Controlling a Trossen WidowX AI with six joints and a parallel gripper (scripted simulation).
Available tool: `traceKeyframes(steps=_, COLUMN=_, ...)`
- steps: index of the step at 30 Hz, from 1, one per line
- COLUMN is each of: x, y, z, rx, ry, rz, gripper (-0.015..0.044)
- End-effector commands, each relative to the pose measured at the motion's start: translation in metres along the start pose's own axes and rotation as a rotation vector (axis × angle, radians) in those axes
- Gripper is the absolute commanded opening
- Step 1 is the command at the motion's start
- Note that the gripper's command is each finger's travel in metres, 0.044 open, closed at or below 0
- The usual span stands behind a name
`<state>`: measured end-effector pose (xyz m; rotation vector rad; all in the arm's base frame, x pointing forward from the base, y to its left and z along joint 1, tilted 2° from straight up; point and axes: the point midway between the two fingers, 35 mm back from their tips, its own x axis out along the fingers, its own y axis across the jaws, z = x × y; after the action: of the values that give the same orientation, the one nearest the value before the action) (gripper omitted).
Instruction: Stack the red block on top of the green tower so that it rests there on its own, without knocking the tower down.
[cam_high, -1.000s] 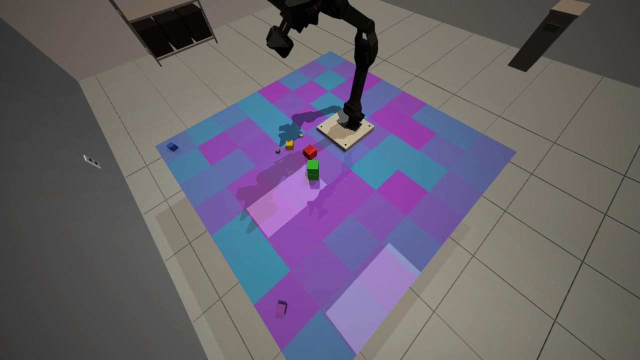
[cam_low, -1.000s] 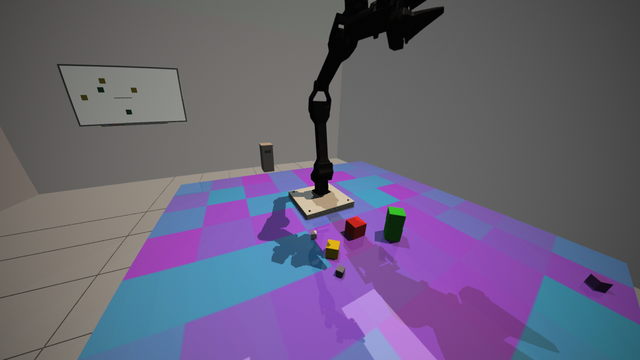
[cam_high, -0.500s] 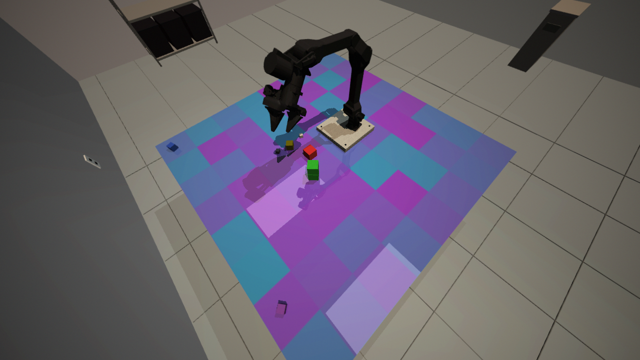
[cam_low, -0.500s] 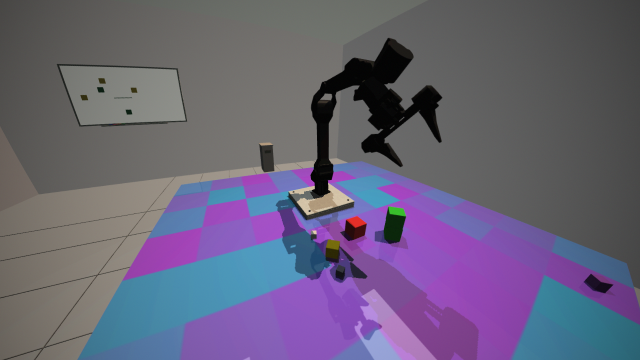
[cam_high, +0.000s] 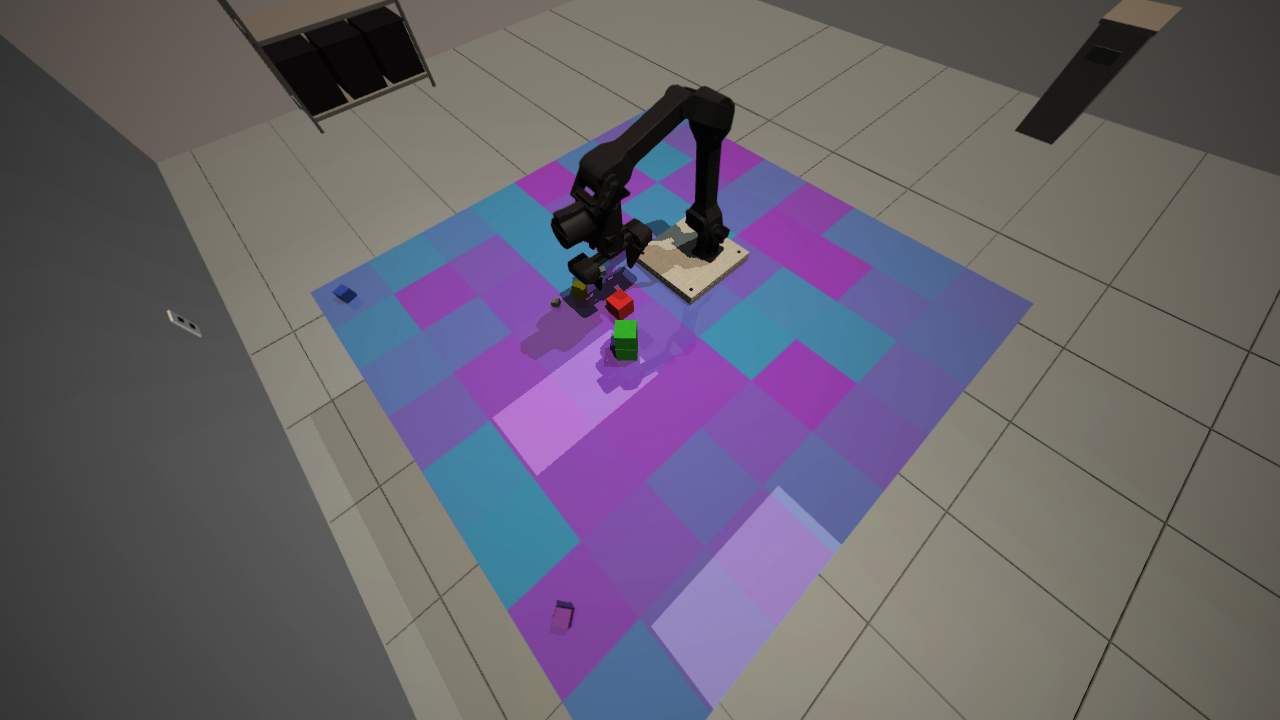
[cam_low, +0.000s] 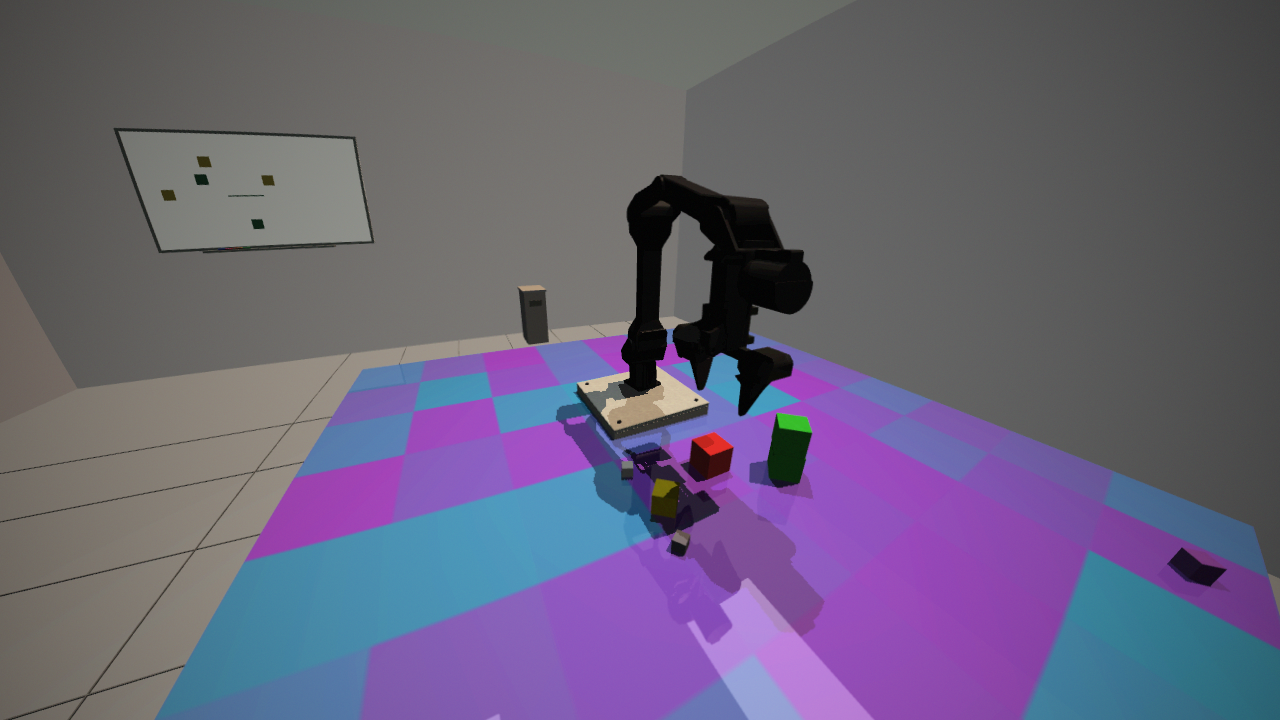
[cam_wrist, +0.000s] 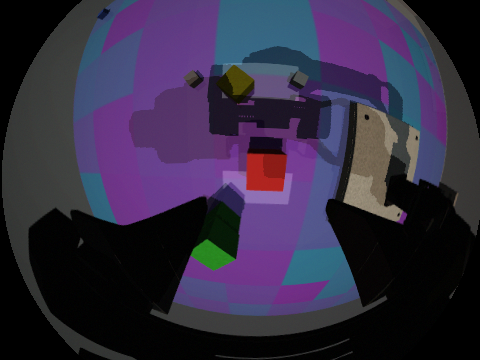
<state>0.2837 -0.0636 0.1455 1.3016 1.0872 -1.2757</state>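
The red block (cam_high: 619, 304) (cam_low: 710, 457) (cam_wrist: 266, 172) rests on the coloured mat. The green tower (cam_high: 625, 341) (cam_low: 790, 450) (cam_wrist: 216, 241), two blocks high, stands upright close beside it with a gap between them. My gripper (cam_high: 616, 271) (cam_low: 721, 401) (cam_wrist: 268, 204) points down, open and empty, above the red block. In the wrist view the red block shows beyond the fingertips, between their lines, and the tower's top is partly beside the left finger.
A yellow block (cam_high: 579, 289) (cam_low: 664, 499) (cam_wrist: 236, 82) lies near the red block, between two small grey cubes (cam_low: 680, 542) (cam_wrist: 299, 79). The arm's base plate (cam_high: 691, 291) (cam_low: 617, 428) (cam_wrist: 361, 185) is behind. A blue block (cam_high: 344, 293) and a pink block (cam_high: 562, 617) lie far off.
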Motion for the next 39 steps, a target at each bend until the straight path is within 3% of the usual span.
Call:
traceKeyframes(steps=1, x=0.0, y=-0.003, z=0.001, rx=0.01, ry=-0.008, rz=-0.014, gripper=0.044)
traceKeyframes(steps=13, x=0.06, y=-0.004, z=0.001, rx=0.01, ry=-0.008, rz=-0.014, gripper=0.044)
traceKeyframes(steps=39, x=0.098, y=-0.004, z=0.0, rx=0.01, ry=-0.008, rz=-0.015, gripper=0.044)
